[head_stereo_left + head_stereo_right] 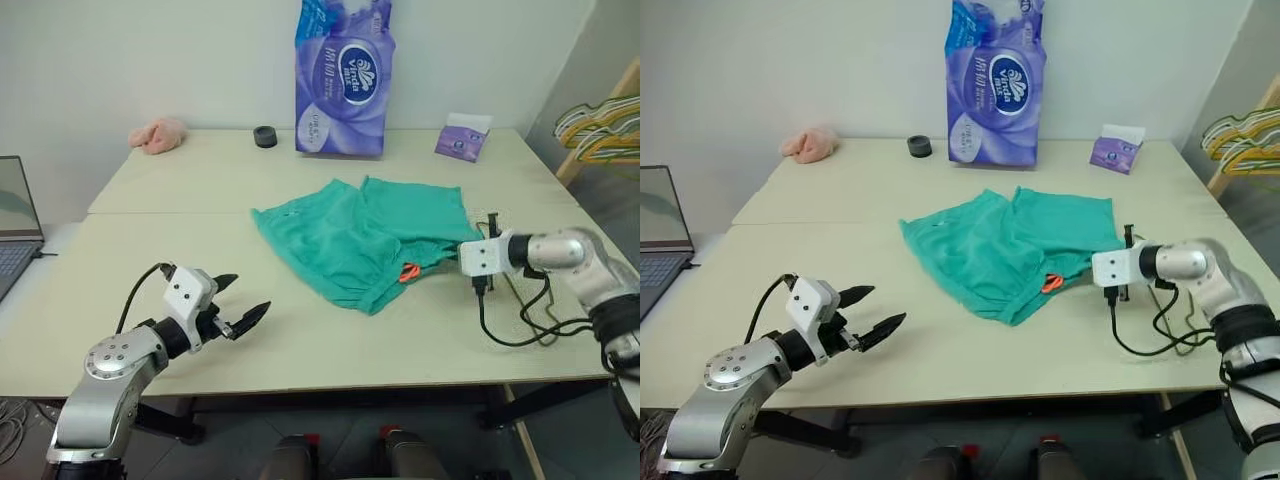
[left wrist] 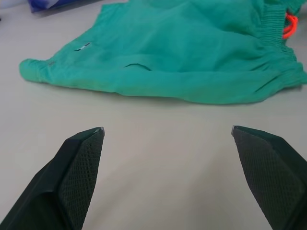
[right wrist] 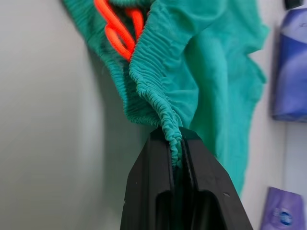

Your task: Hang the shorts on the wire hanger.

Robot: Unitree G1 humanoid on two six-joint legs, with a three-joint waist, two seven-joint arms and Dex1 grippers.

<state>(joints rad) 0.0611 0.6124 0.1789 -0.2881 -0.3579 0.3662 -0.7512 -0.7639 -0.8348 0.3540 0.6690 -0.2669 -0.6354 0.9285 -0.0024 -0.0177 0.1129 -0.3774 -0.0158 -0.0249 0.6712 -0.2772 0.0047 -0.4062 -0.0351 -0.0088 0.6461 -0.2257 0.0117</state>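
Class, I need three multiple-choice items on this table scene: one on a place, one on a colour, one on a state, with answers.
1. Where does the pink cloth lie?
A. far left corner of the table
B. on the shorts
C. beside the right gripper

2. What colour are the shorts?
A. purple
B. teal-green
C. yellow

3. How is the right gripper?
A. open above the table
B. shut on the tissue pack
C. shut on the shorts' waistband

Answers: 1 A, it sits by the wall; 2 B, the cloth is teal-green; 3 C, gathered elastic is pinched between its fingers.
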